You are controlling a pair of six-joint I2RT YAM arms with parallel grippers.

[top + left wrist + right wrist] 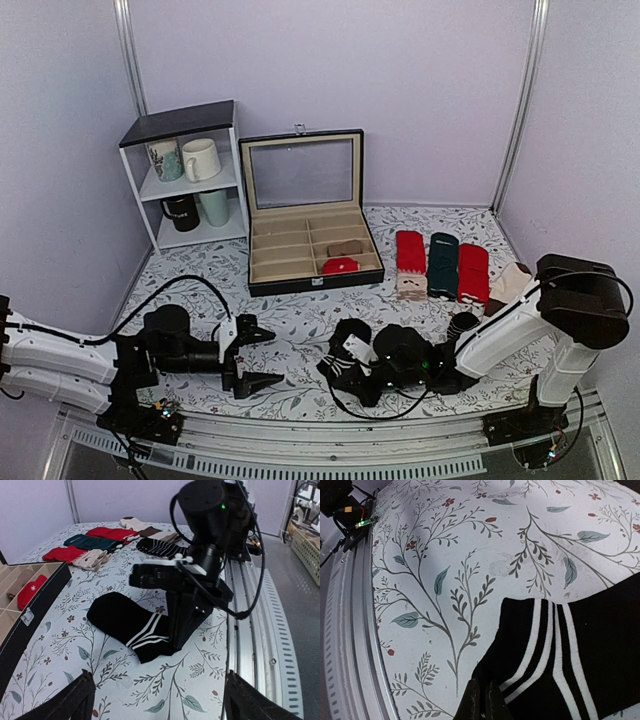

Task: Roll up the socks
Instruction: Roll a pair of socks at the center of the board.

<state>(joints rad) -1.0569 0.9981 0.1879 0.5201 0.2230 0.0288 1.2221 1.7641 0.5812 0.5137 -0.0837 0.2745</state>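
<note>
High rear view spans the table (290, 325) — close wrist views share the socks (125, 622).

Your R gripper (481, 700) is down on the banded cuff edge of the sock (117, 617), fingers (471, 702) pinched together on the fabric, pointing diagonally down. R arm (500, 335) reaches in low from the sock's right, elbow bent. L gripper (268, 357) sits left of the sock, apart from it, jaws spread wide, aimed at it. L arm (60, 360) lies low, approx level.
</note>
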